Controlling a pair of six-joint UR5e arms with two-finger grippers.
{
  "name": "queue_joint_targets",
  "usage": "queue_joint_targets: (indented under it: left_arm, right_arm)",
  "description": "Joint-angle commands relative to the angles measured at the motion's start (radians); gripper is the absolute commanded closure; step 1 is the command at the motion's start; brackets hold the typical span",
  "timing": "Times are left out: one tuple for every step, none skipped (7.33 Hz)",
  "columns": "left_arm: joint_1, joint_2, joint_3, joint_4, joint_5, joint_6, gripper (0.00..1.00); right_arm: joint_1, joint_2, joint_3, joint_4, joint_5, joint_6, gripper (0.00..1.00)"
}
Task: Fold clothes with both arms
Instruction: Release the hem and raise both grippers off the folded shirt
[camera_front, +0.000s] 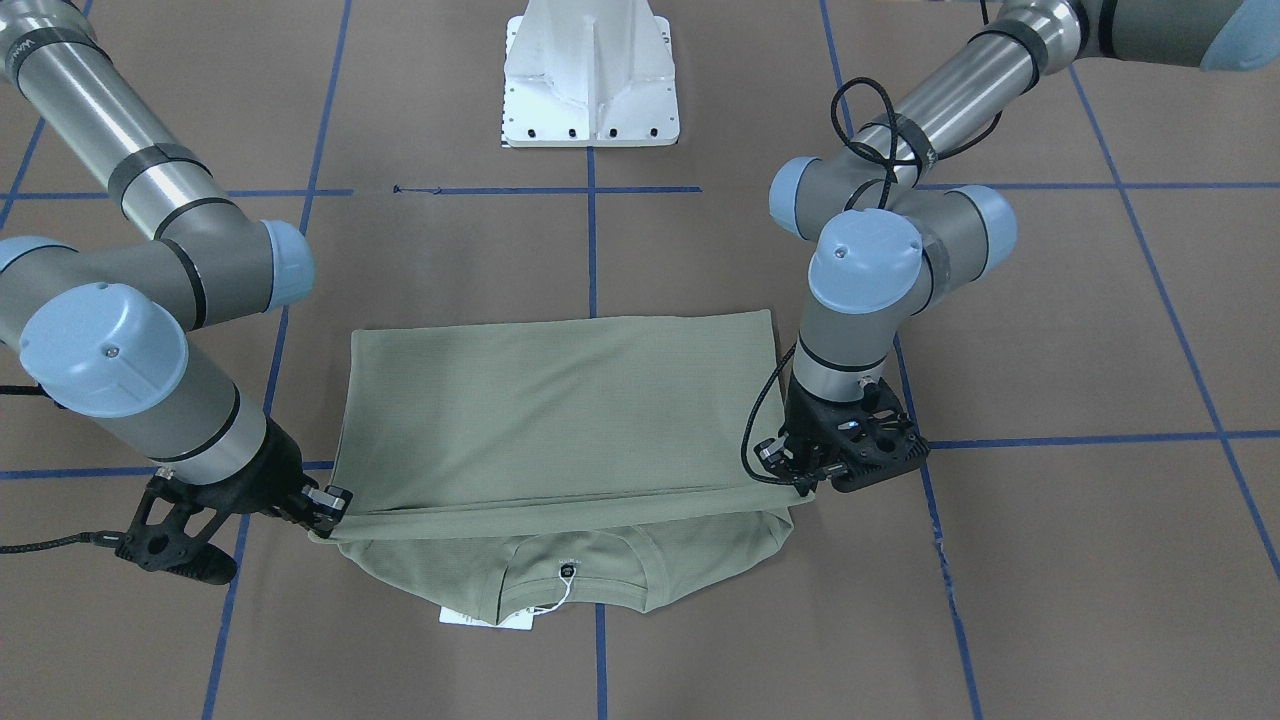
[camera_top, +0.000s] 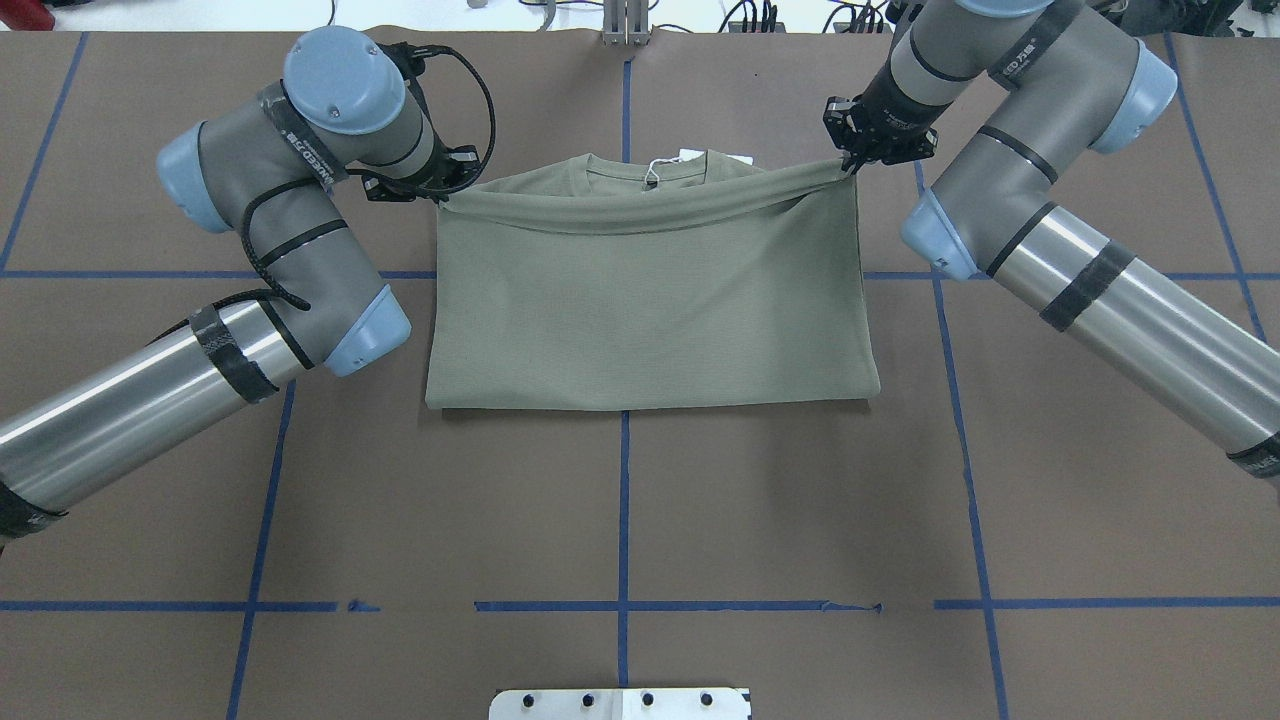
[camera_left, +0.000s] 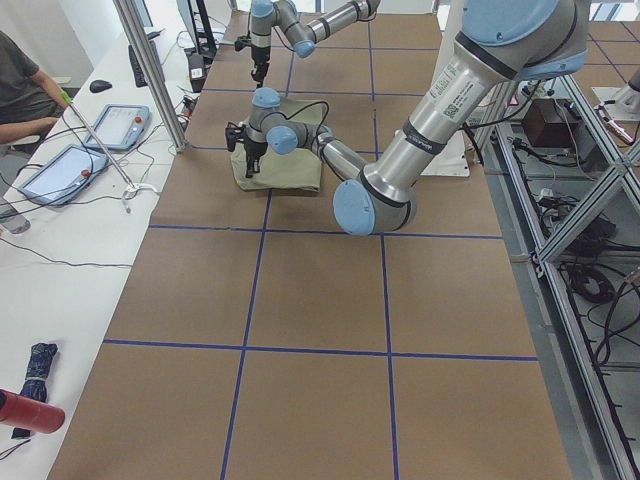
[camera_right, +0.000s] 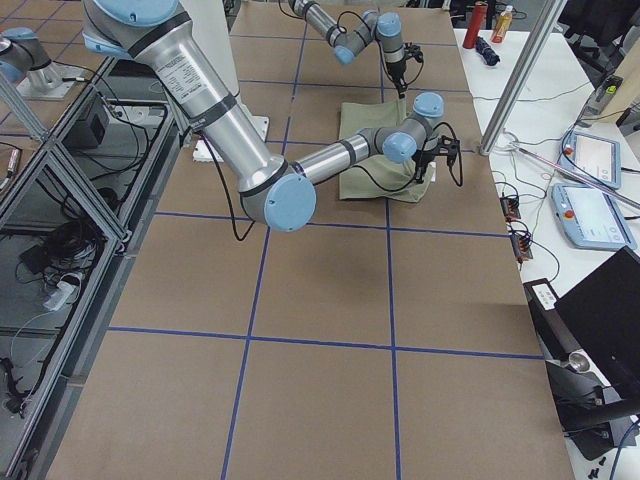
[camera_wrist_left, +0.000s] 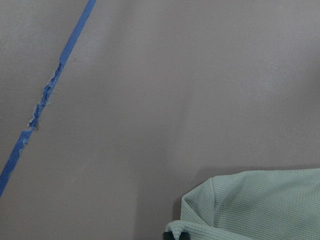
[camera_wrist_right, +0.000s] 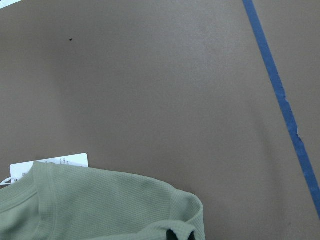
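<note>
The sage-green shirt (camera_front: 560, 420) lies on the brown table, folded over once, its lower edge drawn up toward the round collar (camera_front: 570, 570). The white hang tag (camera_front: 485, 618) sticks out beyond the collar. In the overhead view the shirt (camera_top: 650, 290) hangs slightly between both grippers. My left gripper (camera_top: 442, 192) is shut on the raised edge's left corner. My right gripper (camera_top: 850, 165) is shut on its right corner. The left wrist view shows the pinched corner (camera_wrist_left: 250, 205). The right wrist view shows the collar side (camera_wrist_right: 100, 200) and the tag (camera_wrist_right: 50, 165).
The white pedestal base (camera_front: 592, 75) stands at the robot's side of the table. Blue tape lines (camera_top: 624, 520) cross the brown surface. In the exterior left view, a side bench (camera_left: 70, 170) with tablets and a seated person runs along the table's far side.
</note>
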Motion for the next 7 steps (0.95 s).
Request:
queue_joint_targets:
  left_arm:
    - [0.0,-0.012,0.006,0.0,0.0,0.003,0.56]
    - [-0.001,-0.012,0.006,-0.003,0.0,0.009,0.01]
    - [-0.001,-0.014,-0.001,-0.002,-0.001,0.01,0.0]
    - [-0.01,-0.014,-0.008,0.0,-0.006,0.012,0.0]
    - [-0.014,-0.009,-0.047,0.01,-0.008,0.012,0.0]
    - [-0.015,0.008,-0.096,0.03,-0.008,0.012,0.0]
    - [-0.015,0.009,-0.136,0.074,-0.008,0.006,0.0]
  right_arm:
    - [-0.003,-0.003,0.0,0.001,-0.007,-0.004,0.01]
    - [-0.003,-0.007,0.0,0.002,-0.01,-0.005,0.0]
    - [-0.003,-0.011,0.01,0.002,-0.005,-0.004,0.0]
    - [-0.023,-0.027,0.05,0.004,-0.005,0.005,0.0]
    - [-0.058,-0.068,0.119,0.002,-0.001,0.016,0.0]
    - [-0.1,-0.154,0.218,0.002,-0.007,0.032,0.0]
    - [-0.135,-0.235,0.307,0.001,-0.022,0.044,0.0]
